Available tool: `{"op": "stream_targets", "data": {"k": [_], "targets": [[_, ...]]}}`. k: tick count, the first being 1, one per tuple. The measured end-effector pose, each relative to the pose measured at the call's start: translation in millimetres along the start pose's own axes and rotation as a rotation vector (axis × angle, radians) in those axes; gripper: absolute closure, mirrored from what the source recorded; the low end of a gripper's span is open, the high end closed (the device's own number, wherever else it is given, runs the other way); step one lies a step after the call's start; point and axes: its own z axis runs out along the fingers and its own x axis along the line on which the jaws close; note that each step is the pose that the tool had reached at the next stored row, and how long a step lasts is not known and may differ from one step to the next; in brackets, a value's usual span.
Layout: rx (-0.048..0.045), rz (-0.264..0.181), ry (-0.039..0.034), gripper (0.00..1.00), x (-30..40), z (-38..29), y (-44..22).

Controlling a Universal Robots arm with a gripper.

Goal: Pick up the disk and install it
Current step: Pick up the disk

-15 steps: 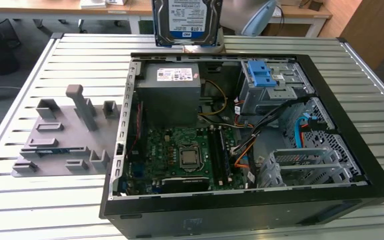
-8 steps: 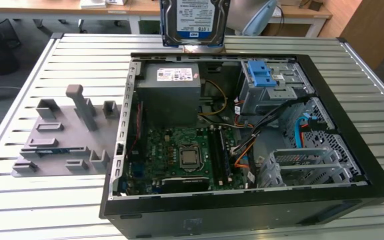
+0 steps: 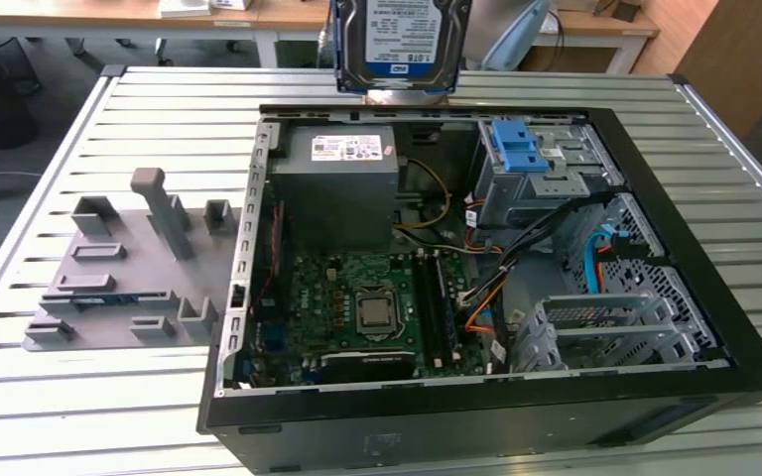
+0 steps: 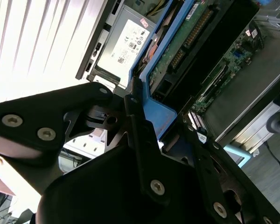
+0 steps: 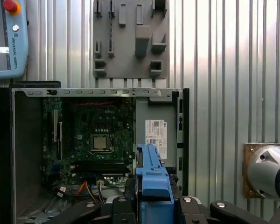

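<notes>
**A:** Exterior view?
**B:** The disk [image 3: 401, 40] hangs upright over the far edge of the open computer case [image 3: 487, 421].
**A:** Second wrist view?
**B:** The gripper [image 4: 163, 126] has its black fingers [image 4: 139, 135] clamped on the disk's blue carrier bracket [image 4: 161, 114].
**A:** First wrist view?
**B:** Same clamp, with the power supply [image 5: 156, 135] close behind.

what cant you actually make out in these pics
- disk: its top is cut off by the exterior view's upper edge, so the grip on it is out of frame there.
- hand: in the first wrist view the disk, seen edge-on, covers where the pads touch it.
- computer case: in the first wrist view, part of it is behind hand and disk.
- drive cage: its inside is covered by its metal top and blue latch.
</notes>
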Motion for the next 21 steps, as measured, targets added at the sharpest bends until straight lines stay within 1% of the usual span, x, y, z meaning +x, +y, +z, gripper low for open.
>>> {"op": "stream_targets", "data": {"k": [7, 12, 21], "targets": [[0.0, 0.0, -0.0001, 0.63, 0.5, 0.1, -10.2], [0.0002, 0.008, 0.0001, 0.63, 5.1, 0.0, -11.4], [0.0003, 0.013, 0.0001, 0.63, 16.2, -0.1, -14.5]]}}
